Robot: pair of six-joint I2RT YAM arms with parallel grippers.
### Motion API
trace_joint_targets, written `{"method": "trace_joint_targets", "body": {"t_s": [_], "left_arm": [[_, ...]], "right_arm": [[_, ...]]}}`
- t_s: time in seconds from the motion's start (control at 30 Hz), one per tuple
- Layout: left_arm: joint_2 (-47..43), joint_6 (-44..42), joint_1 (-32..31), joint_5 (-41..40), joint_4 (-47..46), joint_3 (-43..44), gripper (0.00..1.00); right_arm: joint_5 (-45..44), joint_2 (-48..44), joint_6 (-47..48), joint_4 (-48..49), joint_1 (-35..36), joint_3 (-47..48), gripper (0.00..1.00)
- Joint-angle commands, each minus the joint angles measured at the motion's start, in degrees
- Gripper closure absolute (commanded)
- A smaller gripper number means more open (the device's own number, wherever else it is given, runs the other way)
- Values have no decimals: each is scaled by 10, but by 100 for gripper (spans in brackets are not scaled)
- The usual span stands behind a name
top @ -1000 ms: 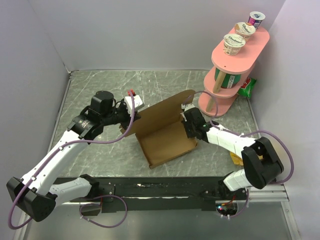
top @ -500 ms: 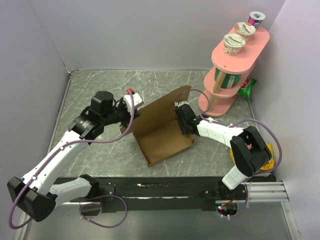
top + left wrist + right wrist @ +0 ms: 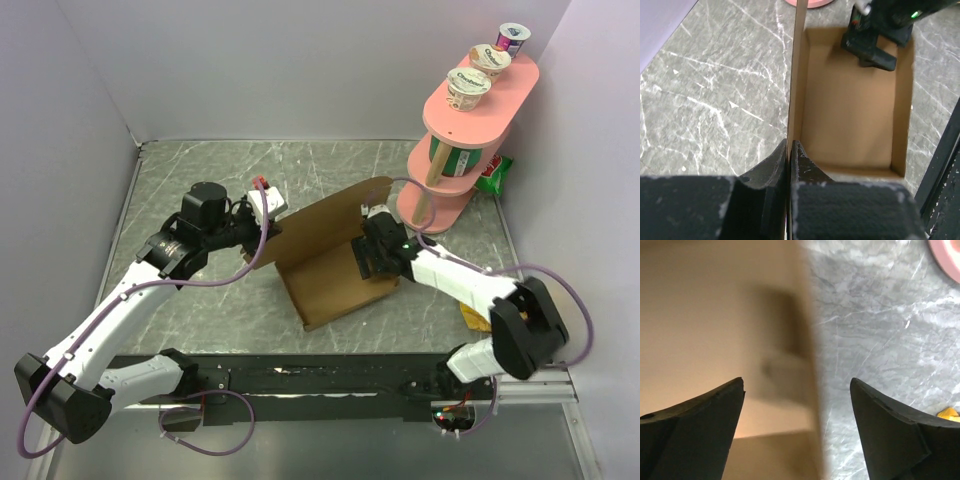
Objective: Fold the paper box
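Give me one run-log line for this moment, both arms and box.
left fingers: shut on raised flap of paper box | right fingers: open over its right end | box: partly folded

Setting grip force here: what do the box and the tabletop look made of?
The box: thin brown cardboard, matte and unprinted, with a raw cut edge. The tabletop: grey with white veins and a faint sheen, so marble-look; stone or printed laminate, cannot tell.

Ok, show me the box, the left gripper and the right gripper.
box (image 3: 332, 290): top view, on its floor panel.
left gripper (image 3: 789, 143): left wrist view, between fingertips pinching the upright wall.
right gripper (image 3: 797, 385): right wrist view, gap between its open fingertips.
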State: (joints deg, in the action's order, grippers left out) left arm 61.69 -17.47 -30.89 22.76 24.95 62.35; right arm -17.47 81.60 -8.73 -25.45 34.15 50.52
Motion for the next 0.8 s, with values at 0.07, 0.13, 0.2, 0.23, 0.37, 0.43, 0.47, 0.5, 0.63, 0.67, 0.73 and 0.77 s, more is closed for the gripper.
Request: {"method": "trace_joint_targets", "body": {"t_s": [0.07, 0.13, 0.2, 0.23, 0.37, 0.43, 0.47, 0.5, 0.63, 0.67, 0.73, 0.77], "left_arm": [[-12, -19, 0, 33, 3, 3, 92], [-12, -23, 0, 38, 9, 4, 92], [-11, -24, 0, 51, 10, 6, 92], [-11, -21, 1, 52, 9, 6, 92], [4, -8, 3, 27, 12, 16, 94], [11, -12, 3, 31, 23, 22, 94], [10, -14, 4, 32, 26, 23, 94], [7, -19, 5, 30, 27, 22, 94], [-20, -27, 20, 71, 38, 22, 96], [-23, -27, 28, 81, 41, 23, 96], [-22, -31, 35, 105, 50, 30, 96], [-20, -32, 39, 125, 57, 33, 96]], "right_arm": [[88, -179, -17, 91, -19, -73, 3], [128, -232, -9, 135, -44, -99, 2], [191, -264, 0, 166, -86, -123, 2], [216, -272, 12, 172, -96, -132, 2], [286, -274, 47, 170, -114, -137, 3], [286, -289, 44, 184, -115, -153, 3], [285, -299, 45, 187, -116, -155, 2], [287, -317, 48, 189, -128, -157, 2], [308, -335, 71, 176, -169, -135, 0], [316, -343, 83, 179, -175, -133, 0], [337, -356, 98, 204, -189, -134, 0], [341, -370, 104, 214, -193, -136, 0]]}}
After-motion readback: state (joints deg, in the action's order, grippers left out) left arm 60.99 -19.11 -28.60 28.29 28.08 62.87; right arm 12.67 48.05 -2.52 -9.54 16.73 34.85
